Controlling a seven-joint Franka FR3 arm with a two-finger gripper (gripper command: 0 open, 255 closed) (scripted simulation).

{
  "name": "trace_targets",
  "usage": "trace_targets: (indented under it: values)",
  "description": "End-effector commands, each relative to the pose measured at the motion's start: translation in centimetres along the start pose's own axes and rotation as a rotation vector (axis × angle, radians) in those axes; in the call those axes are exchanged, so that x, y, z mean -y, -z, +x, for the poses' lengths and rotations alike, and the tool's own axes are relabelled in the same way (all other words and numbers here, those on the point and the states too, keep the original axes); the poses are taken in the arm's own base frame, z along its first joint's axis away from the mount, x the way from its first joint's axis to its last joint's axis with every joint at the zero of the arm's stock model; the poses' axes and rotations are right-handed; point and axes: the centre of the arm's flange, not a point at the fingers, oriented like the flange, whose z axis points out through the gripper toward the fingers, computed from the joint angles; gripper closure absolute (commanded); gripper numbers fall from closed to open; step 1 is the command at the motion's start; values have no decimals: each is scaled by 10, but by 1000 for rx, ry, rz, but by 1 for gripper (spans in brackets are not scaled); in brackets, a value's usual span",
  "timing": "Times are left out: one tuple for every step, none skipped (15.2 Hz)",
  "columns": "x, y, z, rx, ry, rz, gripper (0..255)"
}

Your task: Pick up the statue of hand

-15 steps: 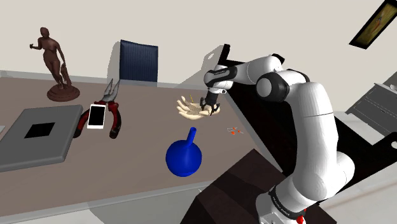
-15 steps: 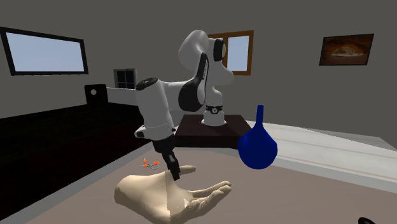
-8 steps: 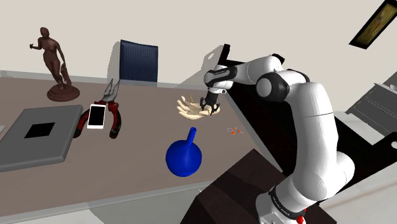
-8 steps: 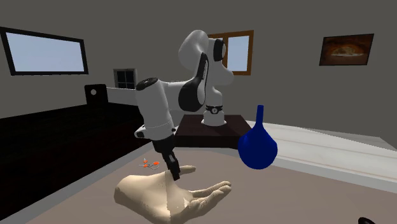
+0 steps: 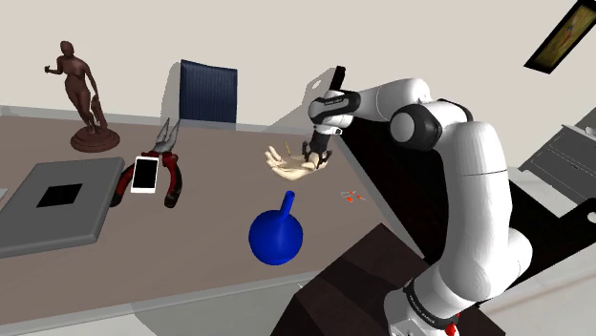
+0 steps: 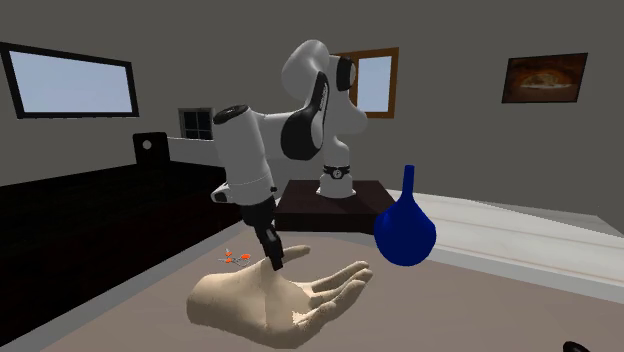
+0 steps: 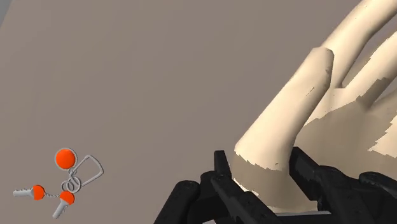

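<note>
The fingers (image 7: 224, 184) pinch the thumb-like ridge of the beige hand statue (image 7: 299, 108), which looks stiff, smooth and likely to swing.

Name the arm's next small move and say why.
Probably lift straight up: the claw is shut on the hand, and the blue vase stands close by, so going sideways first might bump it.
</note>
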Motion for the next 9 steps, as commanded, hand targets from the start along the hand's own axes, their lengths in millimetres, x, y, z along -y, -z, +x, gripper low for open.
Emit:
trace_targets:
  values:
    - [0,12,-2,-1,1,2,255]
    - [-1,17,-4,-1,1,2,255]
    - [-1,22,-5,-1,1,2,255]
    - [-2,27,-6,-1,1,2,255]
    - [-2,33,-7,-1,1,2,255]
    - [-2,38,-8,-1,1,2,255]
    - [-3,43,-10,-1,1,2,255]
    - [-3,44,-10,-1,1,2,255]
    - [-3,44,-10,-1,1,2,255]
